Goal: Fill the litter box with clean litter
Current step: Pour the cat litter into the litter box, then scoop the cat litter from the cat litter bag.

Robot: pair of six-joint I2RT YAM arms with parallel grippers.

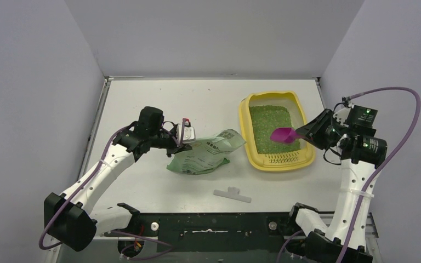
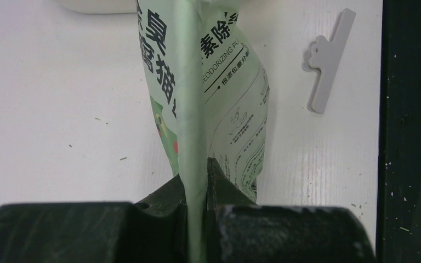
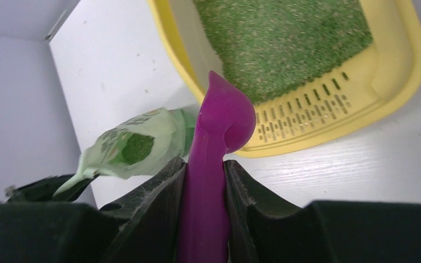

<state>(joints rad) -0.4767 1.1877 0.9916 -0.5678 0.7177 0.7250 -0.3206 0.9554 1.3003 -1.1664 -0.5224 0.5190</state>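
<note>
right end effector (image 1: 307, 133) clamps scoop (image 1: 283, 134) over litter box (image 1: 244, 123); left end effector (image 1: 183, 139) pinches bag (image 1: 205, 156) at 9 o'clock. Thin pinch slipping could dump clean litter (image 1: 264, 121) onto bench (image 1: 197, 98).

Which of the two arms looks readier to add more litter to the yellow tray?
Probably the left. The right gripper is shut on the magenta scoop, held above the litter box; the left gripper is pinching the green bag off to the side.

Slim gap between bag (image 1: 203, 156) and litter box (image 1: 283, 163); white clip (image 1: 232, 194) nearby.
</note>
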